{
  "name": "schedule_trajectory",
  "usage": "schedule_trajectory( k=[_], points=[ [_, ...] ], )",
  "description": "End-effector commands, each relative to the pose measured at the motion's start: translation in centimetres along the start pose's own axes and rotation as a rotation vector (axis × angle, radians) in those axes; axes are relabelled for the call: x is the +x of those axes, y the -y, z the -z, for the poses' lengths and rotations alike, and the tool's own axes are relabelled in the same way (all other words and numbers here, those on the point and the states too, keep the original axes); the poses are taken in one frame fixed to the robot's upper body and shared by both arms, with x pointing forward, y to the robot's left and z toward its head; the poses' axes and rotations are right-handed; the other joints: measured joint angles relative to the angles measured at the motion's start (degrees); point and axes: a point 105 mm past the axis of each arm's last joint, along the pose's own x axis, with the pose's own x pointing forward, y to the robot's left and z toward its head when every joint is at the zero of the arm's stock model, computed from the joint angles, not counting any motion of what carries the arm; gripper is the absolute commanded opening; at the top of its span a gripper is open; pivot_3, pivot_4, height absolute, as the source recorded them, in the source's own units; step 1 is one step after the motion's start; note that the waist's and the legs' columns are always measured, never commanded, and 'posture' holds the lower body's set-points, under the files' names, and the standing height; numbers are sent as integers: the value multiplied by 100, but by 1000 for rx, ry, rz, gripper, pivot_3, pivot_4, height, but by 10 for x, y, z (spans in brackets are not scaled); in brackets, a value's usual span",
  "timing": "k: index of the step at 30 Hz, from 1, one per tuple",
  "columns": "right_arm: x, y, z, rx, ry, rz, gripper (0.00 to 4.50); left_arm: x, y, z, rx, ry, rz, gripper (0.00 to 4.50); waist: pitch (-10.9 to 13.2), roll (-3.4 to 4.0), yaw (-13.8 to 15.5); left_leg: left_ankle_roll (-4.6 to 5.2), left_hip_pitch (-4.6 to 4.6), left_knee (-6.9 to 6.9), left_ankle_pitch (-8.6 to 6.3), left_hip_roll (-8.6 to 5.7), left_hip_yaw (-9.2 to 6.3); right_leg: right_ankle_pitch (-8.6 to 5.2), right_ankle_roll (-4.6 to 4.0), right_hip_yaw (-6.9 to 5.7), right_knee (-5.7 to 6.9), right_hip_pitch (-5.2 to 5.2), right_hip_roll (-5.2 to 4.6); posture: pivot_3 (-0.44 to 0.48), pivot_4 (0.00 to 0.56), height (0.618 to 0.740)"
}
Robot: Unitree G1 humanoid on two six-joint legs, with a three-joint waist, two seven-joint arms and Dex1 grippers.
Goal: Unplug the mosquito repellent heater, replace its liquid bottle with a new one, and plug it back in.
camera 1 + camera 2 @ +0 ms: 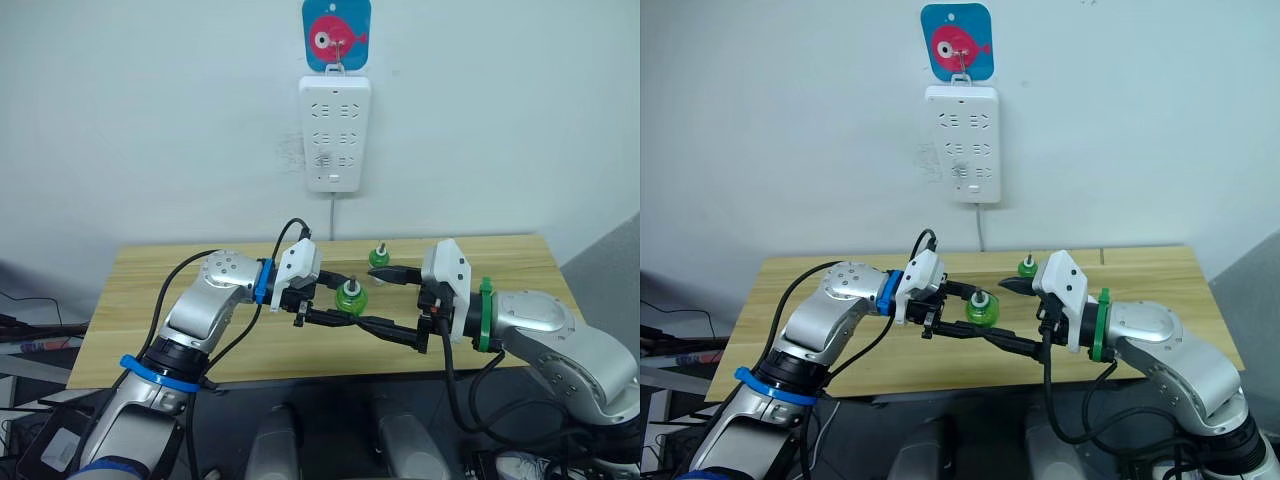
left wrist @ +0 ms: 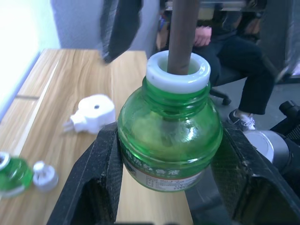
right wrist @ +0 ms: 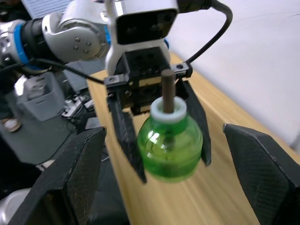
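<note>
L gripper (image 1: 978, 312) clamped on green bottle (image 1: 981, 308) w/ bare wick, R gripper (image 3: 164, 140) spread wide facing it, heater (image 2: 92, 113) unplugged on table (image 1: 150, 290) — sloppy handover could snap wick or drop bottle.

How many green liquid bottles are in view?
2. One green plastic bottle with a brown wick is clamped in the left gripper above the wooden table; the other green bottle stands on the table behind it.

head cameras overlook table (image 1: 180, 350), wrist cameras close on green bottle (image 2: 169, 136)
</note>
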Motion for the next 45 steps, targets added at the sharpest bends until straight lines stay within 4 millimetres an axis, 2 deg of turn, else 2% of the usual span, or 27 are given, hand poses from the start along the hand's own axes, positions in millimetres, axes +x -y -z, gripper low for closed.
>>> schedule_trajectory(
  k=[1, 2, 5, 13, 23, 25, 30, 33, 37, 41, 45],
  points=[
    [3, -2, -7, -31, 29, 0, 4159, 3, 2, -9, 42, 20, 22, 2310, -14, -1, -38, 0, 0, 0, 0, 0, -1, 0, 0, -2, 0, 0, 0, -167, 157, 740],
    [3, -1, -8, -38, 32, 4, 4159, 3, 1, -9, 43, 22, 21, 2310, -22, -1, -48, 0, 0, 0, 0, 0, -2, 0, 0, -2, 0, 0, 0, -166, 154, 740],
    [6, 1, -9, -51, 43, 17, 3583, 5, 0, -10, 48, 29, 14, 2310, -49, -4, -51, 0, -1, 1, 0, -3, -1, 0, 0, -1, 0, 0, -2, -163, 147, 740],
    [7, 2, -1, -100, -11, 0, 869, 9, -3, -15, 51, 53, -1, 2310, -158, -7, -62, 0, -1, 0, 0, -4, 0, 1, 3, 0, -2, 0, -3, -159, 141, 740],
    [3, 8, -9, -98, 28, 22, 823, 12, -8, -21, 26, 101, -31, 2309, -229, -10, -67, 0, -1, 0, 0, -4, -1, 2, 3, -1, 0, 1, -2, -155, 134, 740],
    [1, 12, -13, -99, 43, 40, 823, 12, -13, -22, 22, 105, -58, 3040, -232, -10, -66, 0, -1, 1, 0, -5, -1, 2, 3, -1, 0, 2, -2, -155, 135, 740],
    [-10, 22, -20, -65, 80, 86, 823, 7, -21, -16, -92, 124, -126, 4477, -251, -7, -80, 0, 0, 1, 0, -6, -1, 2, 2, 0, 2, 3, -3, -148, 133, 740],
    [-25, 35, -32, 92, 174, 146, 823, 2, -23, -16, -254, 177, -167, 4500, -258, -7, -82, 0, 1, 1, 0, -4, -6, 2, 2, -4, 10, 3, 0, -143, 129, 740],
    [-43, 48, -41, 352, 349, 228, 823, 0, -25, -35, -505, 346, -179, 4500, -265, -7, -72, 0, -1, 5, 0, -6, -14, 2, 2, -11, 19, 4, -4, -142, 128, 740],
    [-50, 50, -46, 627, 539, 248, 823, 2, -25, -48, -682, 455, -181, 4500, -296, -6, -78, 0, -1, 5, 0, -8, -16, 2, 2, -13, 24, 5, -6, -141, 127, 740],
    [-48, 47, -48, 795, 611, 246, 823, 5, -27, -61, -775, 559, -183, 4500, -314, -2, -92, 0, 2, 7, 0, -10, -14, 2, 2, -8, 36, 4, -4, -138, 127, 740]
  ],
)
